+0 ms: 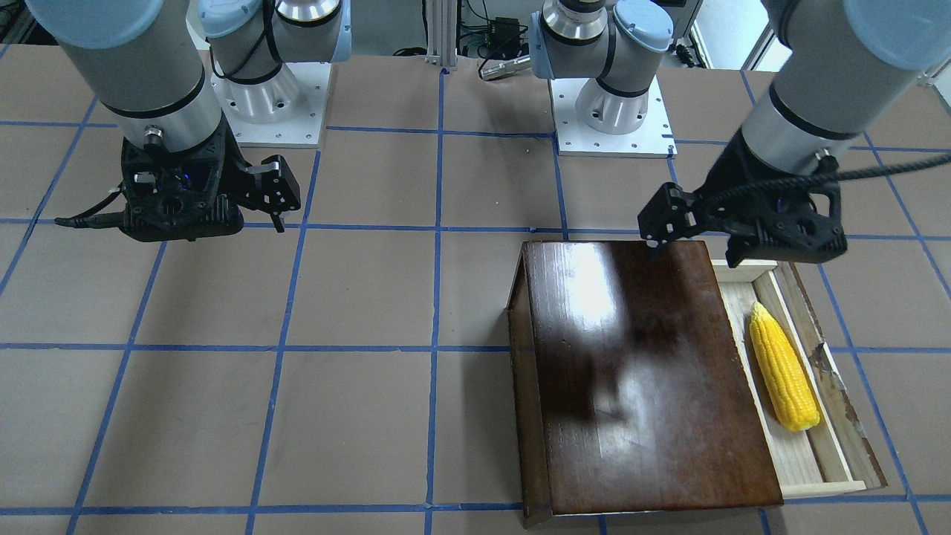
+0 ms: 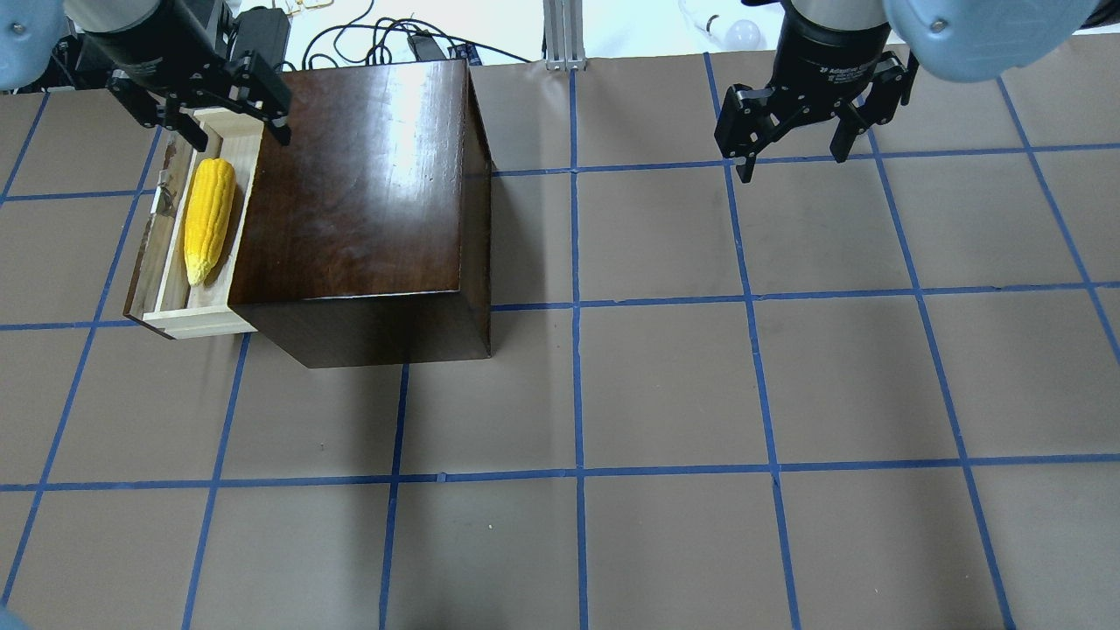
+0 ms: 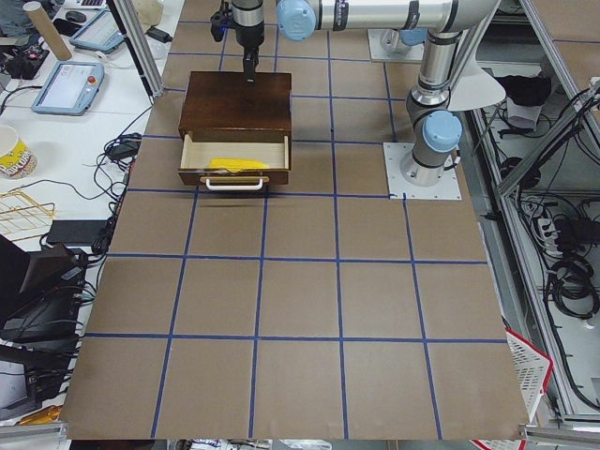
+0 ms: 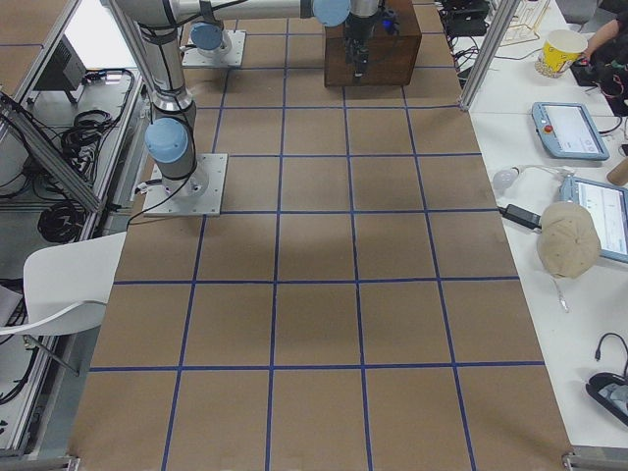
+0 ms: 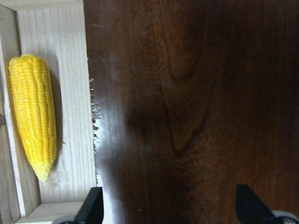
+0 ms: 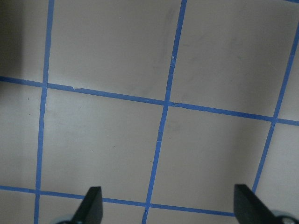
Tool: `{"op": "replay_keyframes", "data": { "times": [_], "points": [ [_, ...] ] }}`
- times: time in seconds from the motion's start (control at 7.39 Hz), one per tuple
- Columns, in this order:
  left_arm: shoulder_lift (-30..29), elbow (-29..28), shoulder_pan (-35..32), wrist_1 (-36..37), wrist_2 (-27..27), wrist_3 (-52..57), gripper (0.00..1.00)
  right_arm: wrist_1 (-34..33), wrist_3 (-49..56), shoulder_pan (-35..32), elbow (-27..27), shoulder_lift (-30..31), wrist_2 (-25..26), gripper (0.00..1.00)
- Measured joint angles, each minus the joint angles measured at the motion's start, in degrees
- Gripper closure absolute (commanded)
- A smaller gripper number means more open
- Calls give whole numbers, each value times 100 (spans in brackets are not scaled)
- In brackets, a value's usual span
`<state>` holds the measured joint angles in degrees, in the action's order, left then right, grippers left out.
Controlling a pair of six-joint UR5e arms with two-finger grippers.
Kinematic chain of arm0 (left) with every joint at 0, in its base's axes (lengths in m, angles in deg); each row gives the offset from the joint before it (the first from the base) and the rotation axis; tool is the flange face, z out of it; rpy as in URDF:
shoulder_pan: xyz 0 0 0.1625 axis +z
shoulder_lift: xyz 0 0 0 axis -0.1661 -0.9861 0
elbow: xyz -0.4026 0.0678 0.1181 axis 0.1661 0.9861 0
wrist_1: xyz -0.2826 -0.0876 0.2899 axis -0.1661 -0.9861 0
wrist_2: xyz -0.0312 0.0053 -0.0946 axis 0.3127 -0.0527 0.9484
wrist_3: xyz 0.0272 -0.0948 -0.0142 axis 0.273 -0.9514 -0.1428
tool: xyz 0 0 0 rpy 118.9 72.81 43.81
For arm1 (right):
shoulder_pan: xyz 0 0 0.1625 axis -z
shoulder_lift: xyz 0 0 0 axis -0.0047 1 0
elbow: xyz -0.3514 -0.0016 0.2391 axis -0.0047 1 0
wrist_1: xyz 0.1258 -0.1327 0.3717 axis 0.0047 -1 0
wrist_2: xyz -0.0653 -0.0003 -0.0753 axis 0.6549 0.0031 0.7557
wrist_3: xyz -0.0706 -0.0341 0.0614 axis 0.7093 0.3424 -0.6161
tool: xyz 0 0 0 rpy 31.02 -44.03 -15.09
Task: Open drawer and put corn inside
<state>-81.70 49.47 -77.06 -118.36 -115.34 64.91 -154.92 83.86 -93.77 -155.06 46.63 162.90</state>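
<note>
The left end effector (image 2: 234,133) hangs above the box (image 2: 359,175), clear of it, with its fingers (image 5: 91,207) spread wide and nothing between them. In its wrist view the glossy dark top of the box fills the space straight below. One fingertip lines up with the box edge that the drawer (image 2: 199,320) slides out from.

The corn (image 2: 208,219) lies lower and off to that side, apart from the end effector. It rests inside the drawer on the pale wooden floor, and nothing else shows in there. The cob runs lengthwise along the drawer, close beside the front wall; whether it touches that wall I cannot tell. Its pointed tip faces the robot's side and its blunt end faces away. The drawer is pulled part of the way out, so the whole cob is uncovered. The worn dark front panel (image 1: 839,401) stands on the outer side, and the left side view shows a pale handle (image 3: 232,185) on it.

Well apart, across the counter (image 2: 665,385), the right end effector (image 2: 792,162) hovers over bare brown surface crossed by blue tape lines. Its fingers (image 6: 92,205) are likewise spread and grip nothing.
</note>
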Motion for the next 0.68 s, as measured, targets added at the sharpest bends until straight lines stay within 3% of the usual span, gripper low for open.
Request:
{"op": "replay_keyframes", "data": {
  "times": [0.68],
  "points": [
    [593,643,-192,29,-144,-70,0,4,-2,0,0,0,0,0]
  ]
}}
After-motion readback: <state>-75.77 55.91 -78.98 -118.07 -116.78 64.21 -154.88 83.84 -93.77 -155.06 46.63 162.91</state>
